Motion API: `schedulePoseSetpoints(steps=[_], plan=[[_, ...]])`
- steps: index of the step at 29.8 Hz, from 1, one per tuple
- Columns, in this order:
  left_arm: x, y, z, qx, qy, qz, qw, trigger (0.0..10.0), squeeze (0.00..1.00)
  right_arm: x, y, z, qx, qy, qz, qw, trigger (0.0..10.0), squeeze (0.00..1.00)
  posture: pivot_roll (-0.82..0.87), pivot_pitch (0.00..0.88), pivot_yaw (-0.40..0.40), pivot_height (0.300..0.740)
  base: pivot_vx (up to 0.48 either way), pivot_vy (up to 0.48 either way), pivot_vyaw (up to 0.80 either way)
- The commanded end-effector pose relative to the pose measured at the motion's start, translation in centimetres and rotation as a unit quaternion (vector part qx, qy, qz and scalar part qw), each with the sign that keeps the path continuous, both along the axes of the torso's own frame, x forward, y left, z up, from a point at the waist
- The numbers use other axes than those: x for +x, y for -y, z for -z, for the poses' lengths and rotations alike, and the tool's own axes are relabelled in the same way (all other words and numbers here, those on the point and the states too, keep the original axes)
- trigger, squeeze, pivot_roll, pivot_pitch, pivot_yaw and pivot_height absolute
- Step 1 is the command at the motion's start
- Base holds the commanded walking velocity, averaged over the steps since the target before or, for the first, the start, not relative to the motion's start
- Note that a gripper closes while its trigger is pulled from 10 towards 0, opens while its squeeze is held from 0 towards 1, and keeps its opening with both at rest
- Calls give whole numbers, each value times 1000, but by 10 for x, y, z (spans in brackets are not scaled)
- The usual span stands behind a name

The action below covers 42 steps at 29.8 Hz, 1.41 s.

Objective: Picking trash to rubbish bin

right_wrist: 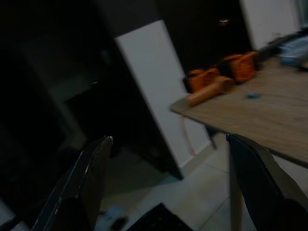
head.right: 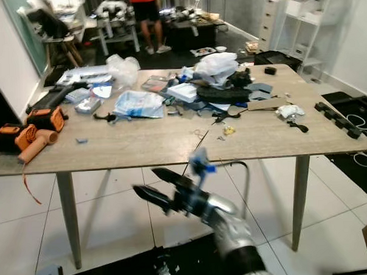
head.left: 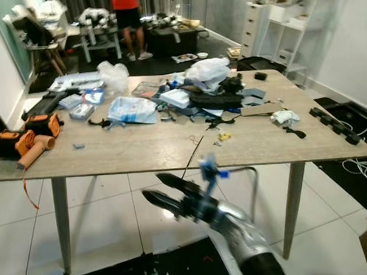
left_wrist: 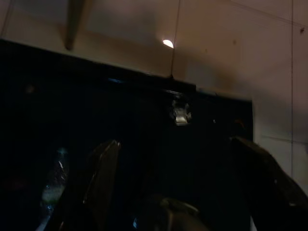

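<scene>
1. Head views: one wooden table (head.left: 141, 148) on grey legs stands on white floor tiles. Its top carries two orange tools (head.left: 25, 141) at the robot's left end, two clear plastic bags (head.left: 132, 109), one white crumpled bag (head.left: 208, 69), one black strip (head.left: 335, 125) at the right edge and one small yellow scrap (head.left: 224, 136) near the front centre. One person (head.left: 128, 18) in a red top and black shorts stands beyond the table.
2. Head views, arm: right gripper (head.left: 167, 188) hangs below the table's front edge, blurred, its two black fingers spread apart and pointing toward the robot's left, holding nothing. A blue fitting (head.left: 208, 168) sits on the wrist.
3. Left wrist view: left gripper (left_wrist: 175, 192) has its two fingers wide apart over one black mat (left_wrist: 120, 144) on the tiles. One small crumpled silver scrap (left_wrist: 181, 113) lies on the mat, near its far edge. One pale bottle-like item (left_wrist: 54, 185) lies on the mat beside one finger; detail is too dark to tell.
4. Right wrist view: two dark fingers (right_wrist: 84, 185) stand wide apart, empty. Beyond them are the table end with the orange tools and one white panel (right_wrist: 154, 91).
</scene>
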<state>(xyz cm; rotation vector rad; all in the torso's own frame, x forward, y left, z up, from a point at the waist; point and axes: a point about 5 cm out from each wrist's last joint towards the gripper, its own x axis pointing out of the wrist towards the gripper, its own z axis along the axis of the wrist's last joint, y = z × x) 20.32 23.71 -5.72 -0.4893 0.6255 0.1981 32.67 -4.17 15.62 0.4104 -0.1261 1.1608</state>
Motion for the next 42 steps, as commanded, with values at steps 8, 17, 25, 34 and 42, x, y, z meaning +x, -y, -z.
schedulePoseSetpoints(steps=[8, 17, 25, 34, 42], plan=[[-18, 5, 11, -2, -31, 3, 1000, 10000, 0, -1, 5, 2, 2, 0, 13, 1000, 10000, 0, -40, 135, 11, 740, 0, 0, 488], [-31, 11, 19, 4, -58, 24, 998, 10000, 0, 1, 6, 2, -2, 1, 25, 1000, 10000, 0, -41, 135, 12, 740, 0, 0, 692], [-36, 11, 22, 6, -68, 27, 997, 10000, 0, 4, 7, 2, -6, 0, 40, 999, 10000, 0, -38, 132, 11, 740, 0, 0, 694], [-33, 14, 21, 7, -65, 54, 996, 10000, 0, 14, 11, 2, -8, -18, 94, 995, 10000, 0, -41, 130, 12, 740, 0, -207, 378], [-26, 9, 17, 12, -61, 27, 998, 10000, 0, 15, 12, 5, -20, -20, 106, 994, 10000, 0, -43, 135, 15, 740, 0, -240, 0]])
